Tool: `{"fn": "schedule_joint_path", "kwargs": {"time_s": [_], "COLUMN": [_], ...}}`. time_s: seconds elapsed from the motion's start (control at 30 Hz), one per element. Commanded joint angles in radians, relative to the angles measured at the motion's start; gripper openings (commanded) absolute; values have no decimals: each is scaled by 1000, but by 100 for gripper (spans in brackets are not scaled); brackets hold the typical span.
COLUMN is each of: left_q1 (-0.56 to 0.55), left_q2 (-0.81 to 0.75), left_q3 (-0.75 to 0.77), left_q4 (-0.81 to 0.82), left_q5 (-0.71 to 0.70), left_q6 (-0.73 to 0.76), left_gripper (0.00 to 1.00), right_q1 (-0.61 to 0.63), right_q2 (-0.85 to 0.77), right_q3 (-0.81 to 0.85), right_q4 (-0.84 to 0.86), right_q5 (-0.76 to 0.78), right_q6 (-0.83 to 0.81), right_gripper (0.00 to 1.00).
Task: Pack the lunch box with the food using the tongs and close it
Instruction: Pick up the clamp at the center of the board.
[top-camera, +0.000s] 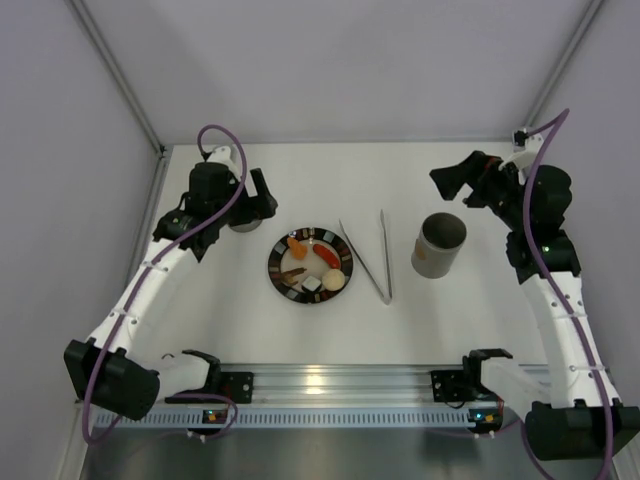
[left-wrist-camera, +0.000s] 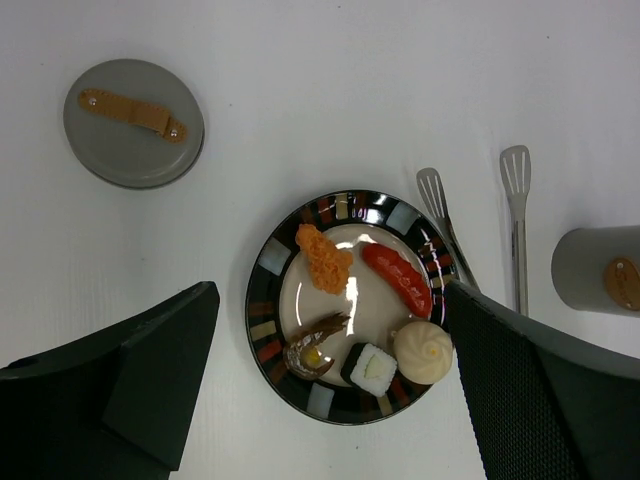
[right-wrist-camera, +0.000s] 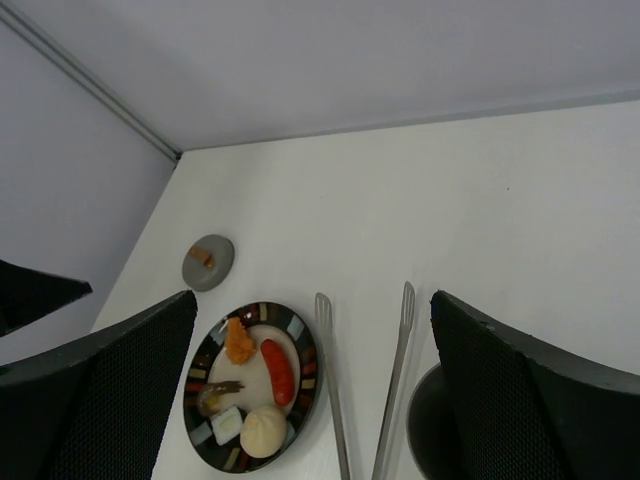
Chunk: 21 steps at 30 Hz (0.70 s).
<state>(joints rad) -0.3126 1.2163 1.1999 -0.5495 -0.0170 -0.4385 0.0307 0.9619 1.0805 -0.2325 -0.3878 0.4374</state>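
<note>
Spread wide and holding nothing, the left claw hung over the white desk at the far left. The right claw, equally wide and empty, hovered at the far right. Mid-desk sat a dark-rimmed plate. To its right the grey lunch box stood upright and uncovered. Between them lay the tongs, untouched, their joined end toward the near edge and their tips apart, pointing away. A round grey lid with a tan strap lay flat left of the plate, below the left claw. All the food was on the plate: an orange piece, a red one, a cream bun, a brown piece and a white-and-black roll.
</note>
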Motion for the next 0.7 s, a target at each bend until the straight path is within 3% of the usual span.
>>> {"fn": "schedule_joint_path", "kwargs": {"time_s": [0.0, 0.17, 0.5, 0.67], "left_q1": [0, 0, 0, 0], "left_q2": [-26, -43, -44, -41], "left_q3": [-3, -5, -13, -20], "left_q4": [16, 11, 11, 14], "left_q5": [-6, -27, -15, -9], "left_q6": [20, 32, 34, 35], "left_gripper": [99, 99, 99, 99], "right_q1": [8, 72, 682, 811], "right_q2": [-41, -29, 102, 257], "right_q3": [12, 76, 42, -14], "right_q4": [7, -51, -157, -172], "right_q5": [38, 33, 618, 806], "right_q6": [-6, -54, -72, -26], "right_gripper": [99, 100, 99, 99]}}
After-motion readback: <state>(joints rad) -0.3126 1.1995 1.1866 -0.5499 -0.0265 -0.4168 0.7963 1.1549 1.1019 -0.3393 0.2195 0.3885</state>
